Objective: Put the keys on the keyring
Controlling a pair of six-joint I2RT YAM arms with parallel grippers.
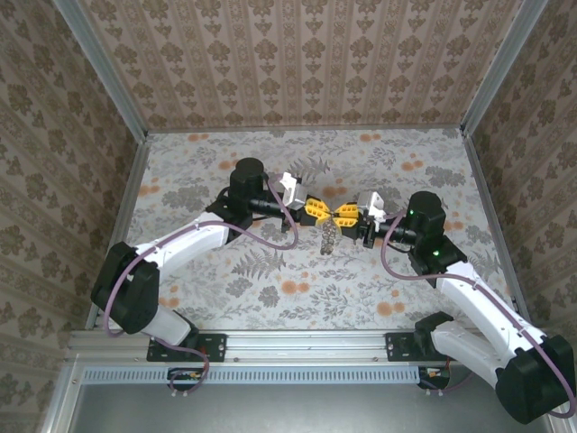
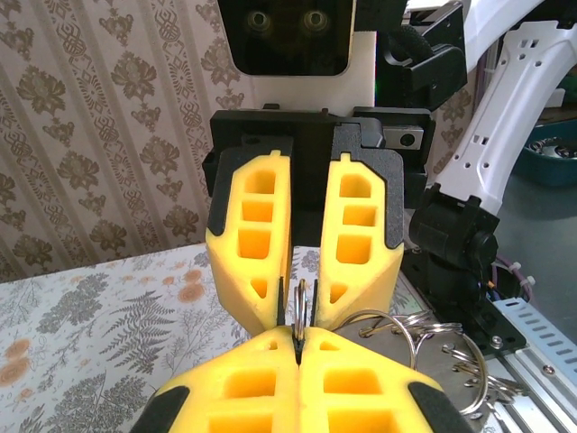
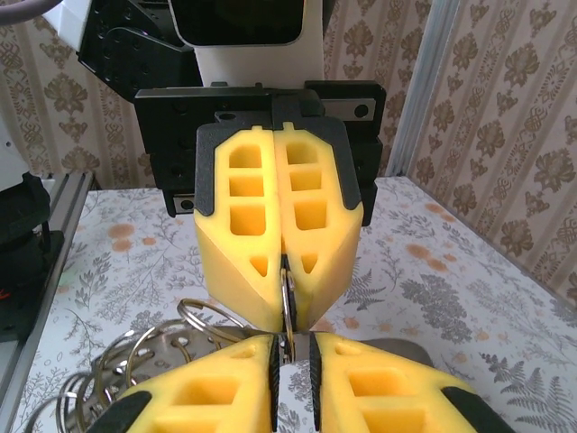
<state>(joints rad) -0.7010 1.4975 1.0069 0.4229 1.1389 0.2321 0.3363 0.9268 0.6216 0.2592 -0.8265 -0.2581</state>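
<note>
In the top view the left gripper [image 1: 315, 209] and right gripper [image 1: 346, 215] meet tip to tip at the centre of the frame, raised above the floral surface [image 1: 270, 298]. The keyring [image 2: 298, 307] sits in the seam between them.

In the left wrist view it is thin wire seen edge-on at centre frame. It rises from the left gripper's fingers at the bottom edge into the tips of the right gripper's fingers above. The left gripper is clamped on it, jaws pressed flush. The right gripper's jaws are drawn in to a narrow slot with the wire inside, but are not yet pinching it.

A bundle of rings [image 1: 329, 236] hangs just below the meeting point in the top view. Which of its pieces are the keys I cannot tell, as they are too tangled.

The held wire stands upright, its plane along the line joining the 2 grippers, which runs left to right in the top view. Neither arm is nearer, since each reaches it from an opposite end. Threading a key would likely mean coming in across that line, with 1 gripper backing away first.
</note>
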